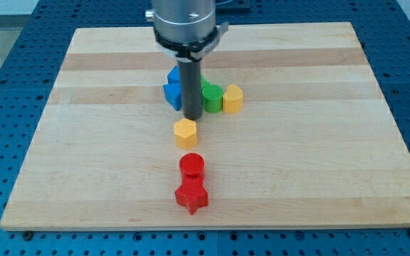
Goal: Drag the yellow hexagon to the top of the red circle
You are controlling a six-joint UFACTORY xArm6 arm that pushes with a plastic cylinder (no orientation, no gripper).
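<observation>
The yellow hexagon (186,133) lies on the wooden board near the middle. The red circle (191,166) sits a short way below it, slightly to the view's right, with a gap between them. My tip (193,116) is just above the yellow hexagon, at its upper right edge, touching or nearly touching it.
A red star (191,197) touches the red circle from below. Behind the rod is a cluster: blue blocks (173,92), a green block (211,97) and a second yellow block (233,99). The board's edge (205,226) runs along the view's bottom.
</observation>
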